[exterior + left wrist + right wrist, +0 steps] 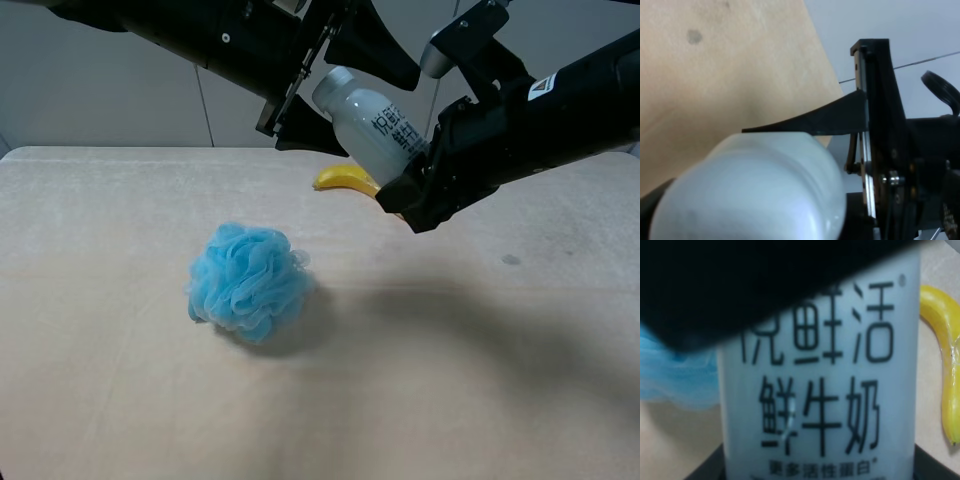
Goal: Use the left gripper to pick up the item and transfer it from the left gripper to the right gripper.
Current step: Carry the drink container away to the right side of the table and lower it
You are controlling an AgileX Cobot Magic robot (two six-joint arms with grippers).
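Blue puff [248,282] below, bottle [352,102] aloft — left tool open, right tool clamped on it.

One bottle [370,125], one puff [248,280], seemingly one banana [345,180].

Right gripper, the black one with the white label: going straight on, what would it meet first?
The small white plastic bottle, directly ahead of the right gripper; the gripper already holds it.

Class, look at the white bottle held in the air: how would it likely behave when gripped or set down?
The bottle looks like smooth rigid plastic, so probably stiff but slippery. Its round body would likely roll if laid sideways.
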